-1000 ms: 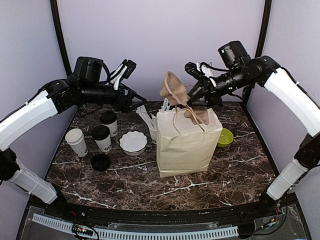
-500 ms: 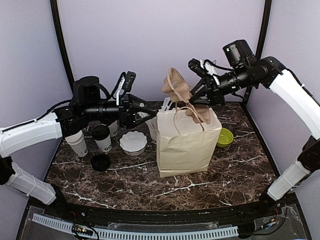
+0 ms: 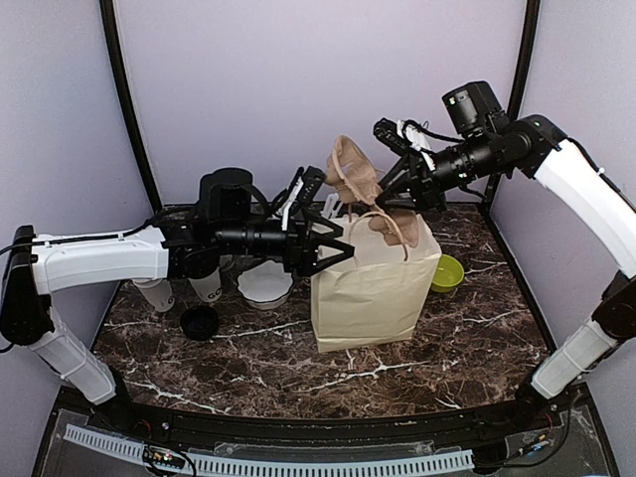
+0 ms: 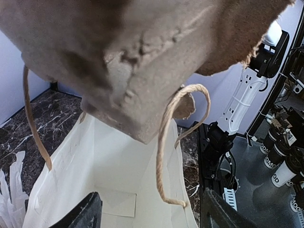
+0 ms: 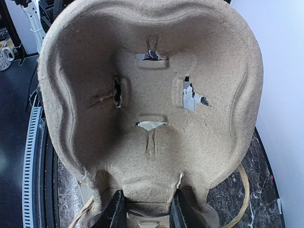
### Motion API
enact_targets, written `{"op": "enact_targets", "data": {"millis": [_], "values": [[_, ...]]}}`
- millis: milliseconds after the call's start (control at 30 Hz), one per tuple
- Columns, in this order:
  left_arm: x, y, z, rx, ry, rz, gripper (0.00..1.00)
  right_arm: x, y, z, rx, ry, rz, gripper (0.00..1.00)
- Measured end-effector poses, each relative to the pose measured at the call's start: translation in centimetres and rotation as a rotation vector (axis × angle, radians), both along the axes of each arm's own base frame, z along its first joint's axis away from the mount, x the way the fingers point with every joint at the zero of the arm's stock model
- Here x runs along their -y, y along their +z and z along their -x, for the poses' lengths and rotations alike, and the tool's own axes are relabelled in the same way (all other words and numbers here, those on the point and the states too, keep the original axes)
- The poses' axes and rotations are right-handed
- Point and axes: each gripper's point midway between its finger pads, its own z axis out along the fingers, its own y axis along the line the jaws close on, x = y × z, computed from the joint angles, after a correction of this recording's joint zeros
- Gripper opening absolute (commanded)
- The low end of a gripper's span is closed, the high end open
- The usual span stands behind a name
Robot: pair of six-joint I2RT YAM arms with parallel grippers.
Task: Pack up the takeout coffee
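My right gripper (image 3: 396, 192) is shut on the edge of a brown pulp cup carrier (image 3: 352, 171) and holds it tilted above the open mouth of the cream paper bag (image 3: 373, 288). In the right wrist view the carrier (image 5: 152, 95) fills the frame, pinched between the fingers (image 5: 117, 210). My left gripper (image 3: 333, 243) is open and empty at the bag's left rim. Its view looks into the bag (image 4: 109, 161) under the carrier (image 4: 137, 71). One coffee cup (image 3: 207, 288) shows only its base under my left arm. The other lidded cup is hidden.
A lidless white cup (image 3: 157, 294), a loose black lid (image 3: 200, 321) and a white scalloped bowl (image 3: 264, 284) sit left of the bag. A green bowl (image 3: 448, 271) sits at its right. Wrapped straws (image 4: 9, 190) stand beside the bag. A rope handle (image 4: 167, 142) hangs over its mouth.
My left arm has swung right from above the cups to the bag's left rim, still open. My right gripper has kept the carrier above the bag, almost still.
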Motion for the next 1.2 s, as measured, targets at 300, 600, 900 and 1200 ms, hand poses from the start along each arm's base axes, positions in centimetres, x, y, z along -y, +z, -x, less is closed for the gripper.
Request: {"op": "enact_targets", "data": {"millis": [300, 600, 900, 1200], "values": [[2.1, 2.8, 2.9, 0.064, -0.098, 0.052, 0.68, 0.3, -0.2, -0.6, 0.001, -0.043, 0.018, 0.26], [3.7, 2.8, 6.7, 0.088, -0.199, 0.052, 0.67, 0.6, -0.6, -0.9, 0.012, -0.06, 0.038, 0.27], [4.2, 1.7, 8.0, 0.104, -0.211, 0.001, 0.66, 1.6, -4.4, 2.0, -0.05, 0.049, 0.174, 0.28], [4.3, 1.0, 9.0, 0.116, -0.229, -0.05, 0.71, 1.6, -6.1, 3.7, -0.071, 0.104, 0.24, 0.27]]}}
